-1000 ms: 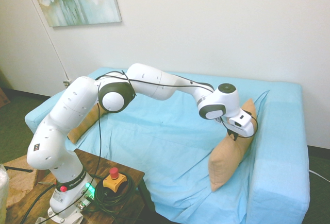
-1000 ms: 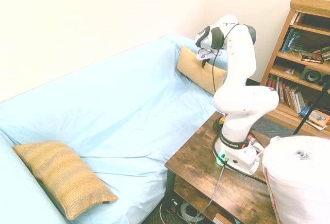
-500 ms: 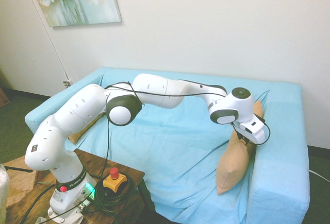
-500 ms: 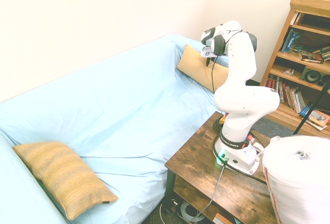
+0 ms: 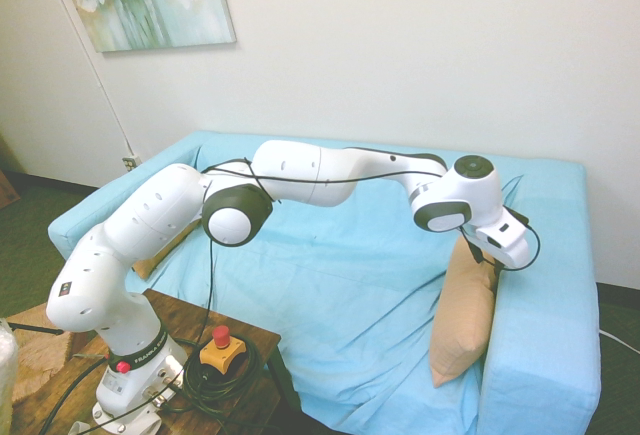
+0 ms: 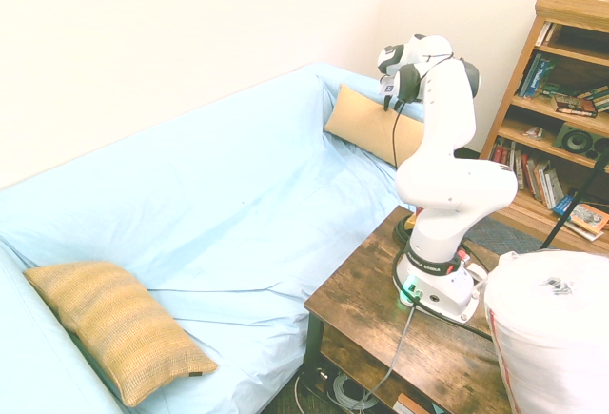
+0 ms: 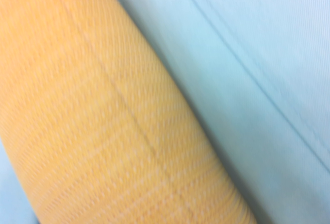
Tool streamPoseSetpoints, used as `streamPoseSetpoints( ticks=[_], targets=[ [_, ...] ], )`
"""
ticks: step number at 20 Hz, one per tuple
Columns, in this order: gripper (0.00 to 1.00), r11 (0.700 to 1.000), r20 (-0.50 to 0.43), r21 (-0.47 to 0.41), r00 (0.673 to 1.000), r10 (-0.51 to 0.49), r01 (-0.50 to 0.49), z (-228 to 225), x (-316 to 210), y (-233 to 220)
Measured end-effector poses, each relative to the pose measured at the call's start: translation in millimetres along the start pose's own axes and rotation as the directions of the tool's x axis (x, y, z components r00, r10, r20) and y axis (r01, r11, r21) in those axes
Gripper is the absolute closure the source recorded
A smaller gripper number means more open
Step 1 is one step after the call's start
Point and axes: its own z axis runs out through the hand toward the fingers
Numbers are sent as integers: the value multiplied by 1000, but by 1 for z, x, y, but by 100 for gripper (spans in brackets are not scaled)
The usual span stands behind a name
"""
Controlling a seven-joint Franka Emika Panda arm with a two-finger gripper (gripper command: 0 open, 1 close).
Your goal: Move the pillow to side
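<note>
The peach-orange pillow stands on end on the seat and leans against the sofa's blue-draped side. In the second exterior view the pillow lies along the far end of the sofa. My gripper is at the pillow's top edge, right beside the armrest, and touches or nearly touches the fabric. From the other side my gripper sits just above the pillow's upper edge. It is opening to let go of the fabric. The wrist view is filled by the ribbed pillow against blue sheet.
A brown-and-tan striped cushion lies at the sofa's other end, partly behind my arm. A wooden table stands in front of the sofa. A bookshelf and a white bag are beside it.
My arm has swung toward the armrest with the pillow. The pillow went from tilted over the seat to standing upright against the side.
</note>
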Motion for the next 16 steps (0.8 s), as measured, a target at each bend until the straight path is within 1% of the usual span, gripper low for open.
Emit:
streamPoseSetpoints(
  ticks=[3, 6, 9, 13, 16],
  targets=[
    [0, 999, 7, 8, 999, -46, 46, -13, -23, -32],
    [0, 993, 24, 15, 993, -119, 119, -12, -66, -82],
    [0, 983, 58, 18, 981, -183, 182, -3, -121, -126],
    [0, 971, 109, 28, 965, -239, 238, 13, -202, -171],
    [0, 959, 130, 33, 950, -284, 282, 11, -267, -200]
  ],
)
